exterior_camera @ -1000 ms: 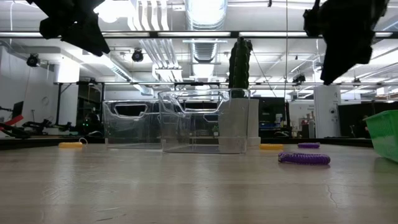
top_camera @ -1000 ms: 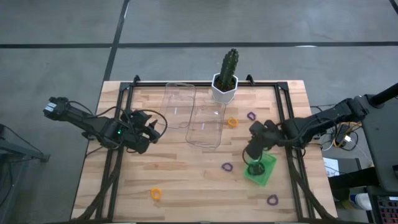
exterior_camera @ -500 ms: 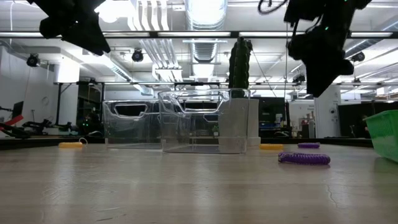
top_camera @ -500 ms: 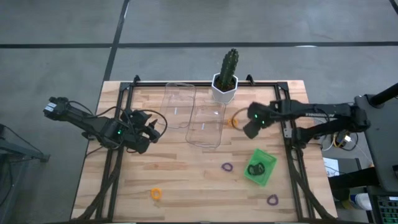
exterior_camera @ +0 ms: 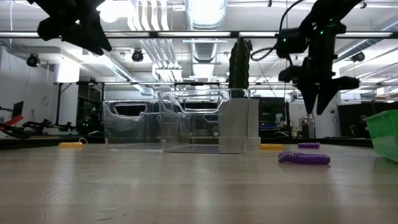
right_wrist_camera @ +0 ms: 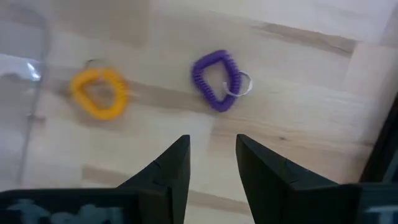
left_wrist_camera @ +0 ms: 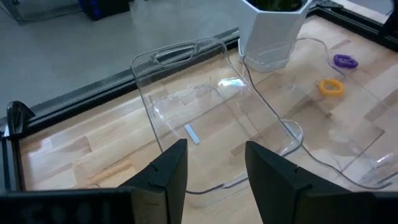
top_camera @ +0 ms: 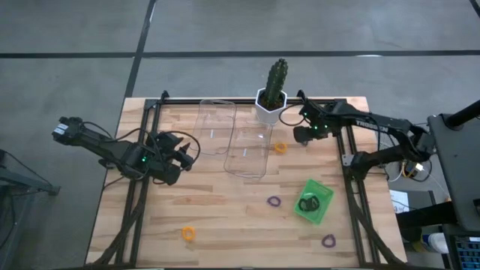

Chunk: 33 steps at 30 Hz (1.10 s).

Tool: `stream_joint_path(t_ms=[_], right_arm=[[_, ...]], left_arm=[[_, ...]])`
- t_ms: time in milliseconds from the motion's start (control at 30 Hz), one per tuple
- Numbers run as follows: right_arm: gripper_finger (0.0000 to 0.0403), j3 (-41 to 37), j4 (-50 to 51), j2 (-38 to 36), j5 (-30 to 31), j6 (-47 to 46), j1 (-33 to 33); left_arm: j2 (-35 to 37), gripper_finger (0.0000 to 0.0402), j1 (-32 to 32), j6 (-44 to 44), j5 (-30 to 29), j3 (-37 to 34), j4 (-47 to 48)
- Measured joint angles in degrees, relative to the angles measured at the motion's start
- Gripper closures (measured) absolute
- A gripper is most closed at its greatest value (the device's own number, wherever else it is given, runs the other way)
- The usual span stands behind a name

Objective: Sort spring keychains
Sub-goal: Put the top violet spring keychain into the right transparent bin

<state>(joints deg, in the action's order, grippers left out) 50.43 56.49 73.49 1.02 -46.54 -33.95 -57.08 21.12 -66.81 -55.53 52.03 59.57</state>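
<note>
Spring keychains lie flat on the wooden table: an orange one [top_camera: 280,148] [right_wrist_camera: 99,93], a purple one [right_wrist_camera: 216,79] near the cactus pot, another purple one [top_camera: 274,201] [exterior_camera: 303,158], an orange one [top_camera: 188,233] and a purple one [top_camera: 328,241] near the front edge. A black one [top_camera: 307,202] lies in the green tray [top_camera: 321,213]. My right gripper [top_camera: 300,137] [right_wrist_camera: 211,162] hangs open above the far purple keychain, fingers pointing down, touching nothing. My left gripper [top_camera: 189,154] [left_wrist_camera: 214,168] waits open over the table's left side.
Two clear plastic trays [top_camera: 216,124] [top_camera: 249,150] stand at the table's middle, far side, beside the white pot with the cactus [top_camera: 271,105]. A black frame [top_camera: 341,150] runs along the table's edges. Bare wood lies between the trays and the near edge.
My right gripper has travelled from above the green tray toward the table's far edge and now hangs over the purple keychain by the cactus pot, fingers pointing straight down. The black keychain has stayed in the green tray.
</note>
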Motion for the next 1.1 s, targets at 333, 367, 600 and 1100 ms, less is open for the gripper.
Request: stream_joint_path(t_ms=[333, 367, 600, 1100], right_arm=[[0.0278, 0.5, -0.8, 10.1, -1.5, 3.1, -0.6], [0.0279, 0.9, -1.0, 11.0, -1.5, 3.3, -0.7], [0.0289, 4.9, -1.6, 16.4, -1.5, 5.7, -0.6], [0.0289, 6.6, 0.4, 20.4, -1.5, 9.0, -0.8]], left_arm=[[0.0, 0.0248, 0.0, -0.1, 0.1, 0.0, -0.7], [0.0, 0.0248, 0.0, -0.1, 0.1, 0.0, -0.7], [0.0, 0.0248, 0.0, -0.1, 0.1, 0.0, -1.3], [0.0, 0.0248, 0.0, 0.3, 0.6, 0.0, -1.7]])
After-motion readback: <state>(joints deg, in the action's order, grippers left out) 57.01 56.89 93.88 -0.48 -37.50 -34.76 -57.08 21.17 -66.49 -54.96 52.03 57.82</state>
